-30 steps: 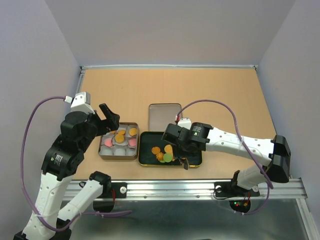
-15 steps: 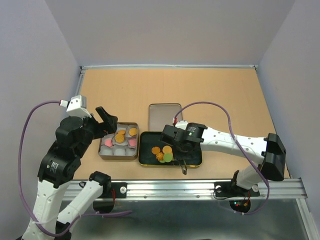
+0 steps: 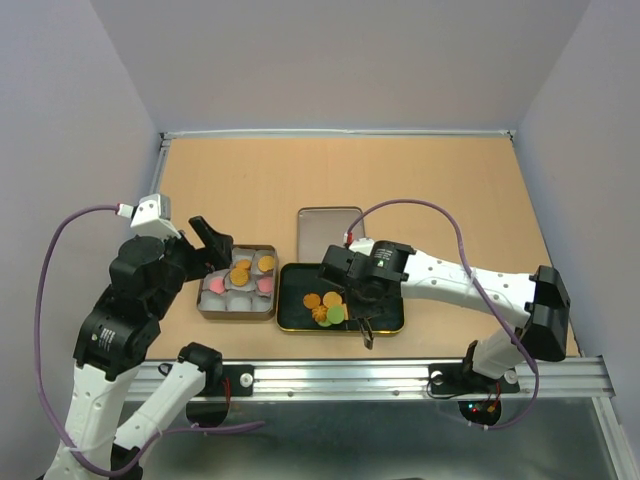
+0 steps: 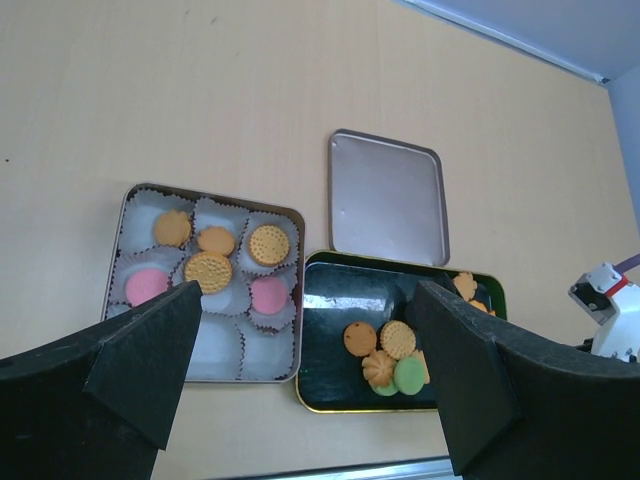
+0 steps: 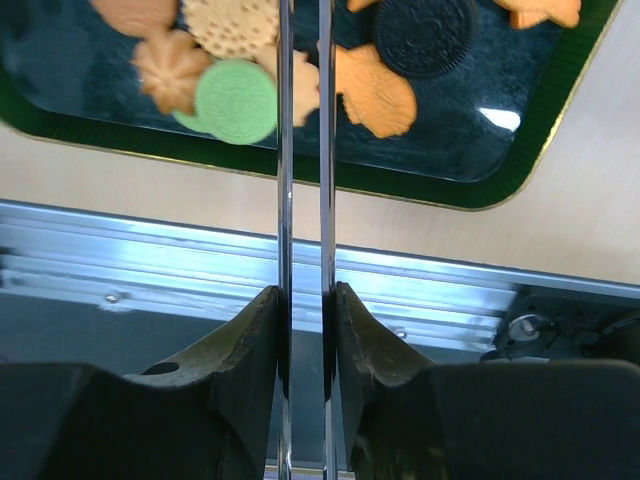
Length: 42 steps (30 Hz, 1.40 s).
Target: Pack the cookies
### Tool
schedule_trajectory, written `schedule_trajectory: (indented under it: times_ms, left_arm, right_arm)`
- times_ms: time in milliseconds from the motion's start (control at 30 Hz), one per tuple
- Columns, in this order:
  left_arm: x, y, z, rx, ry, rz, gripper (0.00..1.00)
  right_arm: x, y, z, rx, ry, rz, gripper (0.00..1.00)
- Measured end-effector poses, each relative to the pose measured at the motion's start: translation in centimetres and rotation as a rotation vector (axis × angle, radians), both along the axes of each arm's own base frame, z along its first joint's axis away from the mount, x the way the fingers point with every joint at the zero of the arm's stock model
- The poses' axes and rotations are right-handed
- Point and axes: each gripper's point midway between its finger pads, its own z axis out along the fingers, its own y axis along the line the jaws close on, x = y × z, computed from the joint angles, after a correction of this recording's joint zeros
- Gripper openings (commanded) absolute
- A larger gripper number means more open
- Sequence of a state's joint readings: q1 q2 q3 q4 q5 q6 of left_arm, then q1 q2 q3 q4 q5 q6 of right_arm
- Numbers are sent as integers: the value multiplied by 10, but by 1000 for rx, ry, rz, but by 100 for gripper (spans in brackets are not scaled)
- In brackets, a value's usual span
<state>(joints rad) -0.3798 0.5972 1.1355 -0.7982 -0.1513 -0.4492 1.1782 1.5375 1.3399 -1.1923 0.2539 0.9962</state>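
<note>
Left pincer [image 3: 212, 247]: spread wide with nothing in it, hanging over the tin's left edge.
Tin [image 3: 237, 316]: sits on the worktop [image 3: 450, 190], lined with paper cups. Six packed cookies [image 4: 268, 244] lie in them, four orange and two pink; the near cups [image 4: 215, 345] look bare.
Lid [image 4: 388, 195]: off, lying flat behind the tray.
Tray [image 4: 340, 290]: dark, just right of the tin, with loose cookies [image 4: 398, 340] bunched on it.
Right pincer [image 5: 302, 40]: thin blades narrow with a slim gap, over a tan biscuit [image 5: 303, 95] beside the green one [image 5: 235, 100]. Whether it is pinched, I cannot tell.
Progress: I'd say partway; the loose ones need cups and the lid is not on.
</note>
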Motion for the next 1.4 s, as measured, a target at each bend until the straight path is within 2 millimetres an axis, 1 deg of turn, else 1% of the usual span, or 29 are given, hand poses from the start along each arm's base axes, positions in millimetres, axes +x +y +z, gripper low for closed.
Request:
schedule_trajectory:
  times_ms: [100,133,267,367,433,500,533,633,700,733,800,933,1067,1133,1400]
  left_arm:
    - [0,0,-2,0,5,1,99]
    - [0,0,-3,1,8,1,99]
    - [0,0,-5,0,10,2,99]
    - [-1,1,-4,-3,4,4,99]
    - [-2,1,-3,-4,-1,5,99]
    - [-3,2,-3,-5,-5,6,99]
    - [-3,2,-3,-4,-5,8,99]
    - [-3,3,-7,-2,1,9,99]
    - [-3,3,-9,0,4,9,99]
    - [-3,3,-10,1,7,9,99]
    - [-4,3,-14,4,15,9,99]
    - [-2,2,-22,10,31,8,99]
    - [-1,1,-22,8,27,4,99]
    - [0,0,-21,6,23,3,99]
    - [1,0,-21,13,23,-1,99]
  right_arm:
    - [4,11,17,49,-18,2,5]
    - [6,15,23,67,-25,3,4]
    - [14,35,51,158,-62,6,3]
    - [15,41,57,188,-69,8,4]
    - [13,42,57,192,-58,12,22]
    - [12,43,55,189,-51,13,34]
    - [12,43,55,189,-49,13,36]
    - [14,41,55,189,-49,0,38]
    - [15,35,54,190,-49,-16,39]
    - [15,31,53,185,-47,-22,40]
    - [16,16,52,167,-43,-47,42]
    - [15,1,47,135,-33,-68,43]
    - [12,-6,38,96,-17,-72,44]
    - [12,-7,36,86,-20,-74,44]
    - [27,-14,32,57,-37,-109,46]
